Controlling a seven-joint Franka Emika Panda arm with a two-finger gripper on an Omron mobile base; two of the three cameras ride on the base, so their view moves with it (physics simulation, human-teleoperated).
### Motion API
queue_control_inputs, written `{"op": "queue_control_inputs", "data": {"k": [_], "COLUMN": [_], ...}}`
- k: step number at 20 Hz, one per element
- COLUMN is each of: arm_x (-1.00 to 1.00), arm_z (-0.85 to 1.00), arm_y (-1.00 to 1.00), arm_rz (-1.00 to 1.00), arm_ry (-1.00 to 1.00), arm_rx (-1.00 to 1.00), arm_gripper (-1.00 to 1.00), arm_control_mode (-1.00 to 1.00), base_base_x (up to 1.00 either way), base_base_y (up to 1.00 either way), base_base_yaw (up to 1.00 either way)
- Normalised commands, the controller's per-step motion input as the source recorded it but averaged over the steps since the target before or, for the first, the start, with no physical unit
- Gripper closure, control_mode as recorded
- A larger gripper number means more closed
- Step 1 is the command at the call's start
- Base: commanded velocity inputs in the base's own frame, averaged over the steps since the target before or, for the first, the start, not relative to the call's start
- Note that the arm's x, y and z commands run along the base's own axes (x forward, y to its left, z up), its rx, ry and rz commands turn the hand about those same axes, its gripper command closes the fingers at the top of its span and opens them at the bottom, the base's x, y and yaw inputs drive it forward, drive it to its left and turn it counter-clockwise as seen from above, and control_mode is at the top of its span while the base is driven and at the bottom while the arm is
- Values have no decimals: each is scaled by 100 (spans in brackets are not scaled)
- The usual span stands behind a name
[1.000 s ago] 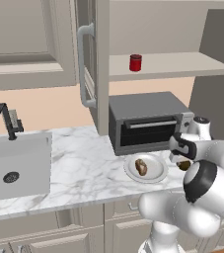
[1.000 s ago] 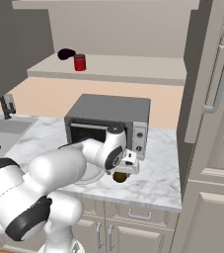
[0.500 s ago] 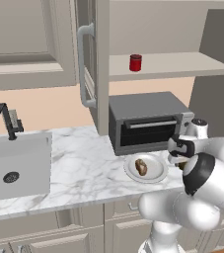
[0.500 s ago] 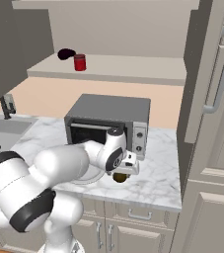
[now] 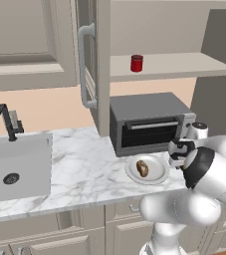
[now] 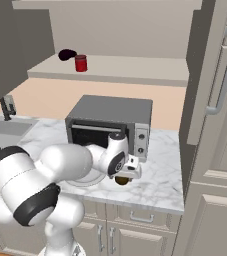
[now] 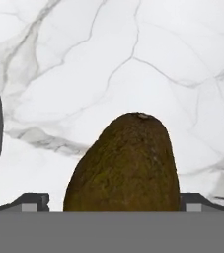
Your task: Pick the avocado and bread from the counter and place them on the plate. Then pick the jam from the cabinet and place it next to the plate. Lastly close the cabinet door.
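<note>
The claw [image 7: 111,200] hangs low over the counter [image 5: 79,159] with its jaws spread wide, one on each side of the avocado [image 7: 126,165], which sits beside the plate [image 5: 157,175] holding the bread [image 5: 142,168].

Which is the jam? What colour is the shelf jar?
Red jar, darker red lid; clearest in the left base view.

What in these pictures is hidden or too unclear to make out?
- Avocado: its lower part is cut off at the hand view's bottom.
- Gripper: in the right base view the hand covers its fingers.
- Plate: right base view, mostly behind the arm.
- Dark object beside the jam: too small to identify.
</note>
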Motion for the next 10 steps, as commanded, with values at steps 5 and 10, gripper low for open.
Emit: {"op": "queue_control_inputs", "data": {"k": [5, 10], "arm_x": [4, 2], "arm_z": [-16, -13], "arm_y": [0, 0], "arm_rz": [0, 0], "arm_ry": [0, 0], "arm_rx": [0, -2], "arm_gripper": [-100, 100], "arm_control_mode": [-100, -100], "base_base_x": [0, 0], "base_base_y": [0, 0], "base_base_yaw": [0, 0]}}
